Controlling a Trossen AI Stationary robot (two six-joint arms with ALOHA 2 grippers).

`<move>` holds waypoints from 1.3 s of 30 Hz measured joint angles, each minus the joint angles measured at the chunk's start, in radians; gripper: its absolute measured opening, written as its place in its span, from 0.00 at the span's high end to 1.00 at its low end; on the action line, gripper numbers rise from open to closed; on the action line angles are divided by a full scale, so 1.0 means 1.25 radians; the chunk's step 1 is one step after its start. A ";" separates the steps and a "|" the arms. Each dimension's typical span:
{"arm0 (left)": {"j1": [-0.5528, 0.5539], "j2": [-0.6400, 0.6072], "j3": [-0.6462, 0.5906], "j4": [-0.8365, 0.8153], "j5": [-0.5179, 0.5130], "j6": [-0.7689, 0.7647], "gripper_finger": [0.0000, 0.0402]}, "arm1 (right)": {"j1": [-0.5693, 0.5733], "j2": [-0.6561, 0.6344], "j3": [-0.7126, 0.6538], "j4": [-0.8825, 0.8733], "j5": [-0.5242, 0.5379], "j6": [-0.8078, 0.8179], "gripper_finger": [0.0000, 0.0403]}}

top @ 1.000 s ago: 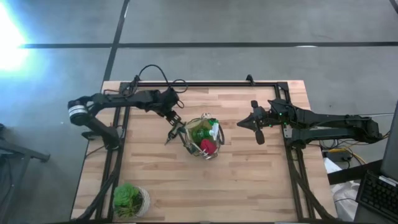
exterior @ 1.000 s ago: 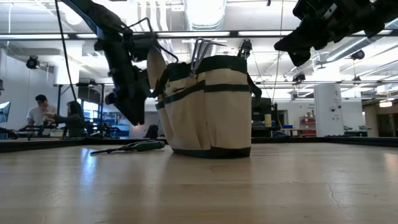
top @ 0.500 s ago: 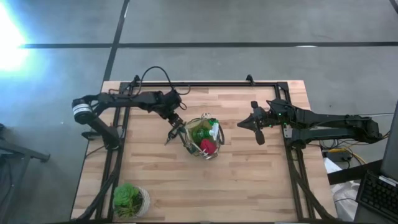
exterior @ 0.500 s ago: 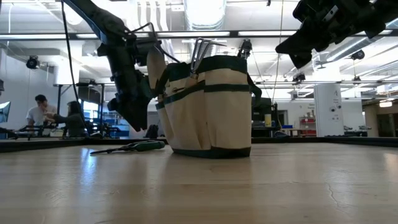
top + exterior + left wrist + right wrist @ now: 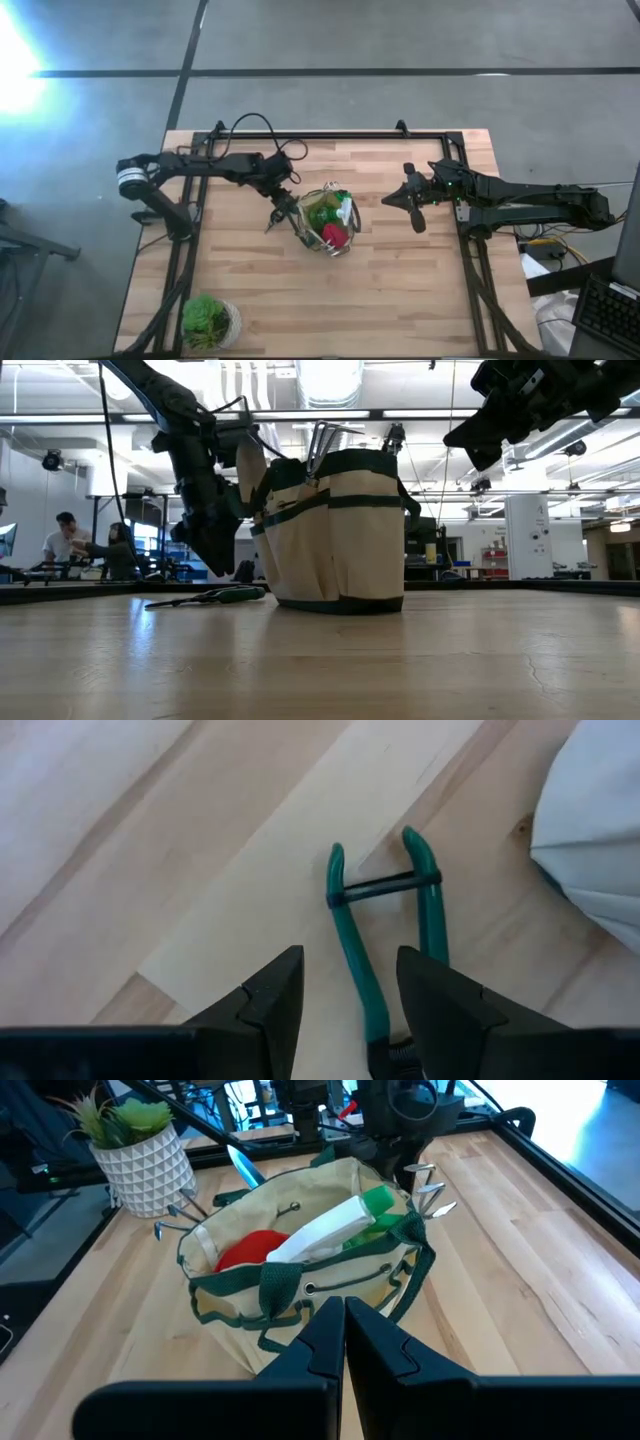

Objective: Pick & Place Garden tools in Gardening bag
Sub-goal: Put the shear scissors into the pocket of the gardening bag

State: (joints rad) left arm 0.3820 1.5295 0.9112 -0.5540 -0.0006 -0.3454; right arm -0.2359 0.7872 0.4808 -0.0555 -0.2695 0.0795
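The gardening bag (image 5: 325,222) stands upright on its base in the middle of the table. It holds a red tool (image 5: 250,1248) and a green-and-white spray bottle (image 5: 335,1220), and metal tool heads (image 5: 325,432) stick up from it. Green-handled pruners (image 5: 385,945) lie flat on the table just left of the bag (image 5: 335,530). My left gripper (image 5: 345,970) hangs open above the pruners (image 5: 272,220), pointing steeply down, its fingers either side of their joint and clear of it. My right gripper (image 5: 416,222) is shut and hovers right of the bag, holding nothing.
A leafy plant in a pale pot (image 5: 208,320) stands at the near left corner. A black frame rail (image 5: 330,135) runs round the table. Bare wood lies in front of the bag (image 5: 330,300). People sit in the room beyond (image 5: 85,545).
My left gripper has sunk a little toward the pruners and stays open. The pruners and the bag have not moved.
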 joint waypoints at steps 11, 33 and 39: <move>-0.001 0.000 -0.084 0.107 0.057 -0.027 0.59 | 0.000 0.000 0.000 0.001 0.000 0.000 0.98; -0.006 -0.001 -0.168 0.236 -0.024 -0.036 0.59 | 0.000 0.000 0.000 0.001 0.000 -0.001 0.98; -0.007 -0.001 -0.172 0.253 -0.051 -0.046 0.60 | 0.000 0.000 0.000 0.002 0.000 -0.001 0.98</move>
State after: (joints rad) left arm 0.3737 1.5280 0.6958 -0.2377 -0.0643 -0.4023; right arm -0.2359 0.7872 0.4805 -0.0528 -0.2691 0.0789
